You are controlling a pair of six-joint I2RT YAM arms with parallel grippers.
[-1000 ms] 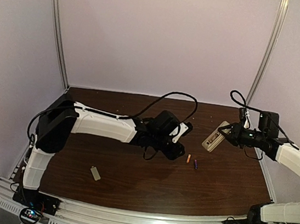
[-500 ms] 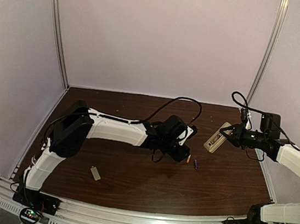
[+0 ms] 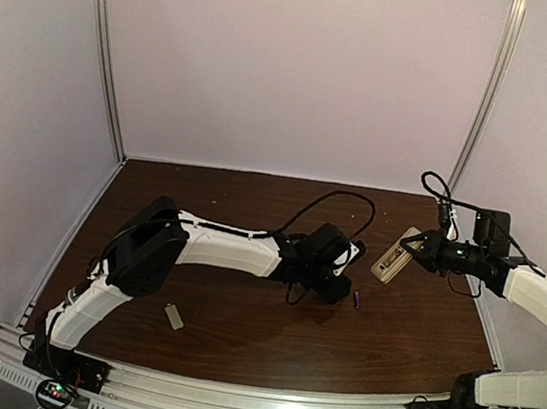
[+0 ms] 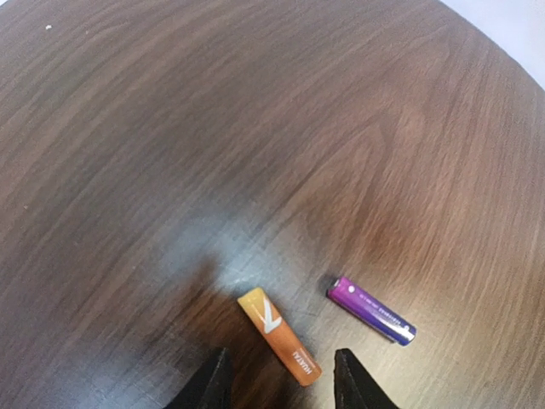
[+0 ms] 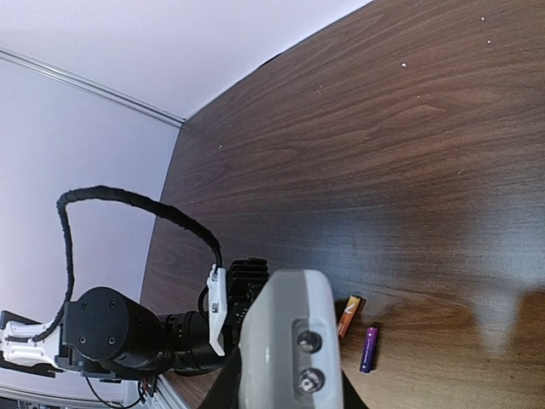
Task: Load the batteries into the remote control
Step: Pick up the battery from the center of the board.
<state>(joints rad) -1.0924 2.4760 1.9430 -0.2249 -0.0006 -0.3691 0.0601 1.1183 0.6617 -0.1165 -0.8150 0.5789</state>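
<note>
left gripper [image 4: 281, 362] is set half open, jaws straddling the near end of the orange battery [image 4: 278, 335]; best lowered straight and closed mid-body so the purple battery [image 4: 371, 309] just beside it isn't knocked. remote [image 3: 393, 253] is clamped in the right gripper [image 3: 411, 251], raised well right of the orange battery

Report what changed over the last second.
The left gripper swept right and now hangs open over the orange battery, gripping nothing. Unchanged: the purple battery and grey cover lie where they were, and the right gripper stays shut on the raised remote control.
</note>
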